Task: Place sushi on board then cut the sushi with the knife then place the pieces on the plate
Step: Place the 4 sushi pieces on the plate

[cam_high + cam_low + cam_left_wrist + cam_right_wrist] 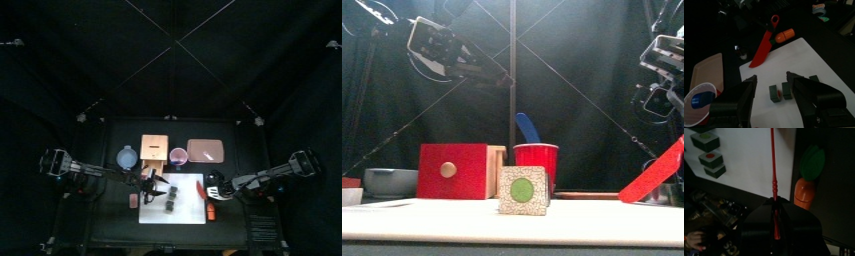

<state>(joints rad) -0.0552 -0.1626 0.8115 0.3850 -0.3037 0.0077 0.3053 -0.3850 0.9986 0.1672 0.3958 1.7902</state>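
Blue-grey at the far left, the bowl is sitting clear of your work, and the wooden box with its red drawer front is standing just right of it, so neither is costing you room. Your left claw is hovering above the white board with its jaws spread and nothing in them. It is high above and left of the sushi, which is lying on the board's middle as several dark green blocks. I am judging those blocks to be light, stiff toy pieces that are likely parting at their joints rather than truly slicing. You are best pinching one low down across its flat dark sides. Behind the board the red cup is standing tall with the blue knife in it. The pink plate is lying right of that, open from the front for the carry. Further right, your right claw is clamping the handle of the red knife, with the blade reaching out over the board. Being thin hard plastic, it is probably prone to twisting in the grip. A toy carrot is lying just off the board's right edge, narrowing your room there.
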